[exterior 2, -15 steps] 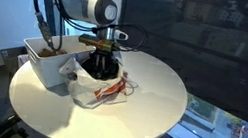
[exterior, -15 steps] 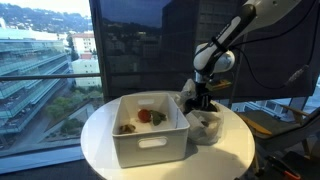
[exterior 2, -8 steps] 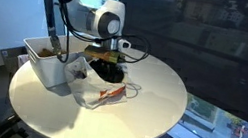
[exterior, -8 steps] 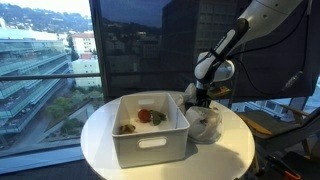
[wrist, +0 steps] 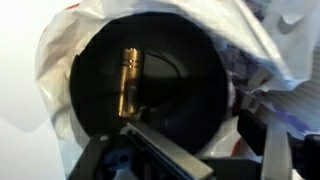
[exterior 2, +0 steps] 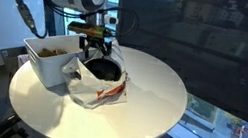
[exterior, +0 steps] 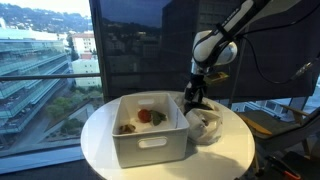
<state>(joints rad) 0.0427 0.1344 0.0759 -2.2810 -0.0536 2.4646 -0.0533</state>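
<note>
A black bowl (wrist: 160,60) sits inside a crumpled white plastic bag (exterior: 205,126) on the round white table (exterior: 230,155). In the wrist view a small brass-coloured reflection shows on the bowl's floor, left of centre. My gripper (wrist: 205,150) hangs just above the bowl, open, its fingers (wrist: 268,140) spread with nothing between them. In both exterior views the gripper (exterior: 196,96) (exterior 2: 95,46) hovers over the bag (exterior 2: 96,87) and the bowl (exterior 2: 102,68), clear of them.
A white rectangular bin (exterior: 150,142) (exterior 2: 44,63) stands right beside the bag, holding a red item (exterior: 146,116) and other food pieces. Dark windows stand behind the table. The table's edge (exterior 2: 157,115) curves round past the bag.
The gripper has lifted up out of the bag and its jaws have opened wide. The arm's wrist now stands higher above the bowl.
</note>
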